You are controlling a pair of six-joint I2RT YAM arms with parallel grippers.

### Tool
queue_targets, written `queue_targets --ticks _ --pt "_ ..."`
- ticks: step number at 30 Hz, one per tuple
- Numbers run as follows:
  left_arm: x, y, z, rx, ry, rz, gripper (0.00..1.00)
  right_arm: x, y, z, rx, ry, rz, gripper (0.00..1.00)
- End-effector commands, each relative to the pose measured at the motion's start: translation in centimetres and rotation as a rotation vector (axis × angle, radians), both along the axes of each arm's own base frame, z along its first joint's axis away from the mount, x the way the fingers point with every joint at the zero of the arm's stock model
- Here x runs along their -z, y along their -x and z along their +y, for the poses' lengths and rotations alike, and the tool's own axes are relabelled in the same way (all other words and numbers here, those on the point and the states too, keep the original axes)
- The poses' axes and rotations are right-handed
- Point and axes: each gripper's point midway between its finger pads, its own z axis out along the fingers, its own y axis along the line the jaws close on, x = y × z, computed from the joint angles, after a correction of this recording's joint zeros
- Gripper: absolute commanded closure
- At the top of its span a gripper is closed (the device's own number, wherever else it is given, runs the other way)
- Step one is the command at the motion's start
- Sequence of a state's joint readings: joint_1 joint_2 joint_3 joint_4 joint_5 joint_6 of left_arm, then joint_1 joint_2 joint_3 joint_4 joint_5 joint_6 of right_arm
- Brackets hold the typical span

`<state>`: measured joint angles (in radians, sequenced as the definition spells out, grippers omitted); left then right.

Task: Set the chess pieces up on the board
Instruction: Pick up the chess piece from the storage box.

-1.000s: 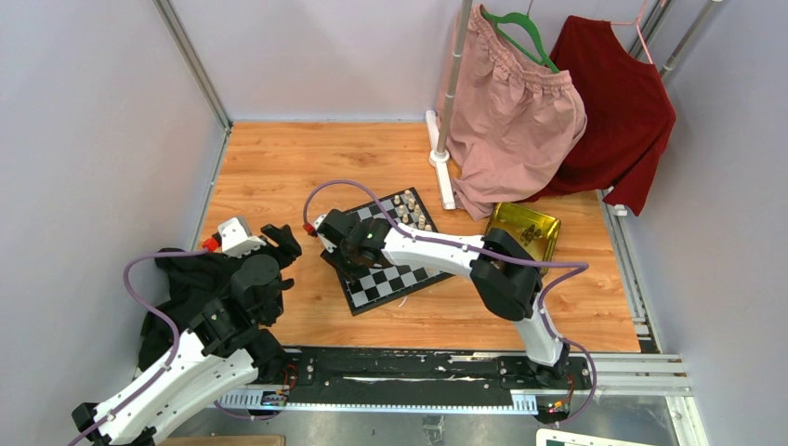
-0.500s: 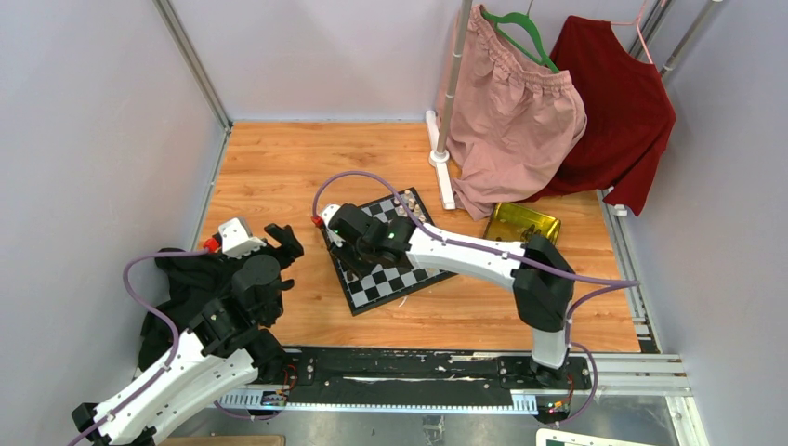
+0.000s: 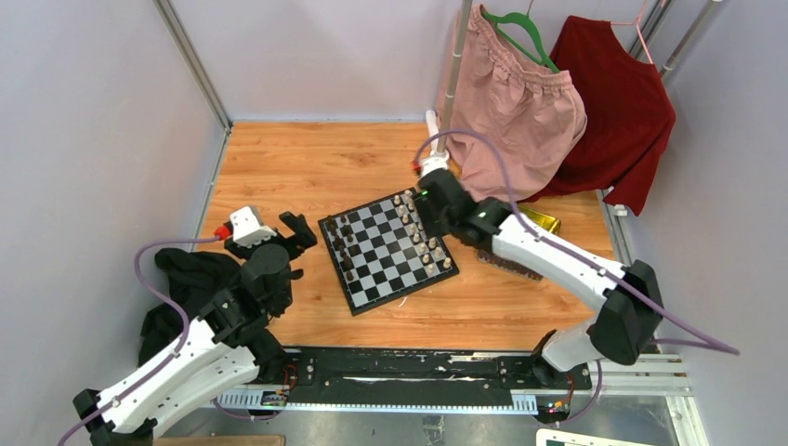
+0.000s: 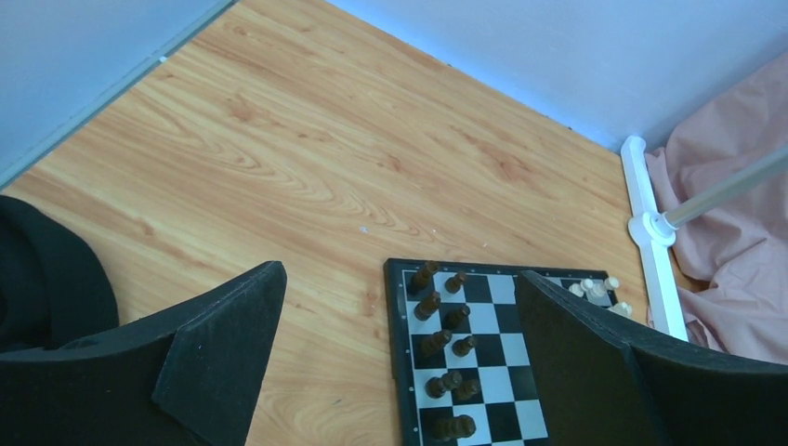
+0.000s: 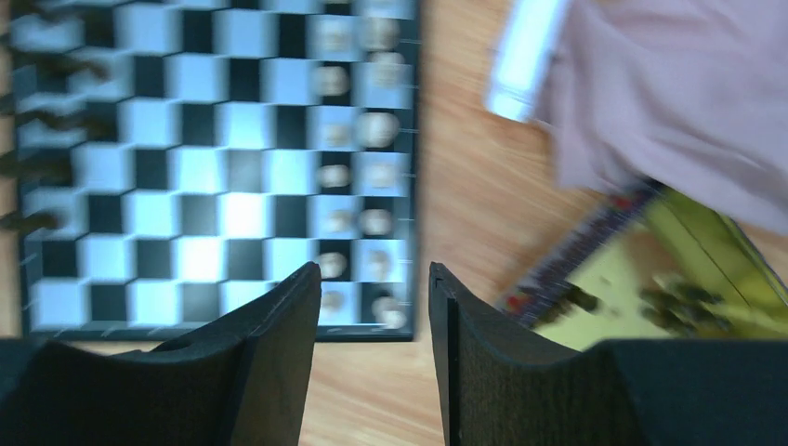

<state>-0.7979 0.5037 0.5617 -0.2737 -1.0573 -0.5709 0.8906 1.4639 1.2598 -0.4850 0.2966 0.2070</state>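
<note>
Left arm (image 3: 186, 358) bent low, forearm angled forward. Left gripper (image 4: 400, 288): jaws spread wide, nothing between them. Right arm (image 3: 558, 260) stretched far forward, elbow out right. Right gripper (image 5: 374, 279): jaws narrowly apart, empty.

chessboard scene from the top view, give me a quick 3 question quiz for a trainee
1. True or false: the left gripper is closed on a chess piece.
2. In the top view, the dark chess pieces on the board stand along its: A) left side B) right side C) centre
3. Which shiny container lies to the right of the board, partly hidden by the right arm?

Key: 1 false, its jaws stand wide open with nothing between them. 2 A. 3 the gold tray.
</note>
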Motion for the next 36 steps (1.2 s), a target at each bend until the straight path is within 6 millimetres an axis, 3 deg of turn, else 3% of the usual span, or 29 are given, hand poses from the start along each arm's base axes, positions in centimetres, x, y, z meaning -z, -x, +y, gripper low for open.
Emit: queue_targets --ticks 1,4,11,21,30,36 --pt "-1.3 -1.4 -1.9 0.026 0.057 -0.042 0.00 0.7 -3.0 -8.0 0.288 -0.011 0.001 0.50" --pt "-0.3 -2.0 -3.0 0.052 0.057 -0.023 0.00 1.7 -4.2 -12.0 0.418 -0.016 0.020 0.50" --pt "1.6 -3.0 -4.1 0.063 0.027 -0.009 0.00 5.6 -6.7 -17.9 0.567 0.013 0.124 0.51" --pt "3.8 -3.2 -4.3 0.072 -0.020 0.011 0.00 10.0 -8.4 -22.3 0.720 -0.044 0.215 0.53" --pt "4.4 -3.3 -4.7 0.088 -0.020 0.018 0.00 11.4 -7.9 -24.4 0.787 -0.046 0.246 0.54" --pt "4.1 -3.4 -4.9 0.097 -0.019 0.016 0.00 11.3 -7.7 -25.3 0.823 -0.052 0.235 0.56"
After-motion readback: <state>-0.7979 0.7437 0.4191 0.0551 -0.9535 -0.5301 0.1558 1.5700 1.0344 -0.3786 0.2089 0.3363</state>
